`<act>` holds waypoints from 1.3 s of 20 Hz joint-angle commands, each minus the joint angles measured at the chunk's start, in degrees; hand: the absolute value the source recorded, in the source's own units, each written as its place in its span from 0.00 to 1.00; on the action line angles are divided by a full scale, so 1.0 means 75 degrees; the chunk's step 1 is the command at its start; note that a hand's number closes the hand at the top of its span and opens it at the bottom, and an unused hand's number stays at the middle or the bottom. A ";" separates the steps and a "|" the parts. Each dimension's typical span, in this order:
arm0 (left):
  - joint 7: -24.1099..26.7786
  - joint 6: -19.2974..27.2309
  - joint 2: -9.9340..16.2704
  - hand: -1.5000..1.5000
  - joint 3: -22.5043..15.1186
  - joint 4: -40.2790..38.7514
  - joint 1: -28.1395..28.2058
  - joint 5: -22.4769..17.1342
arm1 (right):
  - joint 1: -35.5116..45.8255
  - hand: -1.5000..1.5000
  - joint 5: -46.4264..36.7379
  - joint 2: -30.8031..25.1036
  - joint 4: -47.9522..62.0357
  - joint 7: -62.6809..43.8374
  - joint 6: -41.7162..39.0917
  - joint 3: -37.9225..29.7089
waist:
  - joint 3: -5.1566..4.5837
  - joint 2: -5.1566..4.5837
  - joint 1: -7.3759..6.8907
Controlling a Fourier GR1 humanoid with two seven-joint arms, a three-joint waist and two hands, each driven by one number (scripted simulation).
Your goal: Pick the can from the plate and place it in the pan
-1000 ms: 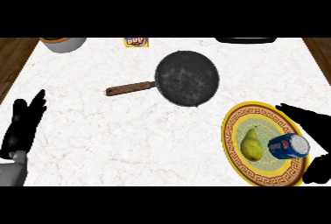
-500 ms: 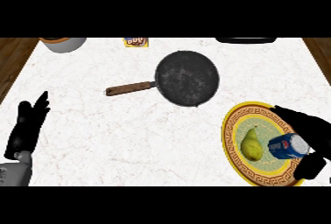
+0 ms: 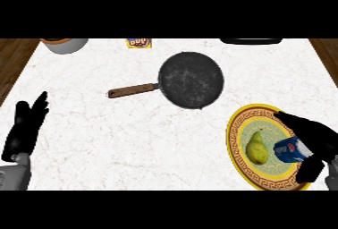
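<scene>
Head view, looking down on the white marbled counter (image 3: 132, 143).

Can (image 3: 292, 150): blue, lying on its side on the right part of the plate (image 3: 241, 154), a yellow plate with a patterned rim at the counter's lower right. A pear (image 3: 258, 147) lies just left of the can on the same plate.

Right hand (image 3: 317, 141): black, over the plate's right edge, fingers and thumb curled around the can from the right side, one part above it and one below. The can's left end shows between them.

Pan (image 3: 191, 79): dark and round, near the counter's middle, well apart from the plate, its brown handle (image 3: 132, 91) pointing left.

Left hand (image 3: 25, 127): at the left edge, fingers straight and pointing up, holding nothing, resting.

Far edge: a bowl (image 3: 64, 44) at the upper left, a small yellow packet (image 3: 138, 43) beside it, a dark object (image 3: 251, 40) at the upper right, cut off by the frame.

Change since half a second ago: the right hand has closed in further round the can; the can, pear and pan lie where they were. The left hand sits slightly higher along the edge.
</scene>
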State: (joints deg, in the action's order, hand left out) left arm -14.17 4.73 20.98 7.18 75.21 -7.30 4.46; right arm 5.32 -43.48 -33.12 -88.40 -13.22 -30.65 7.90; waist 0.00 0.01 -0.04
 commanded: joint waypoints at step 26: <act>0.0098 -0.0266 -0.0054 0.50 0.0561 0.0176 0.0490 0.0123 | -0.1341 1.00 -0.3842 0.4293 -0.2480 -0.5312 0.3281 0.0170 | -0.0052 0.0200 0.0404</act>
State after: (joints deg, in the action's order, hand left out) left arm -13.21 3.26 20.28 11.26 76.03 -3.71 5.72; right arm -2.60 -64.19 -7.47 -98.70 -42.27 -11.02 4.31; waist -0.80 1.58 3.28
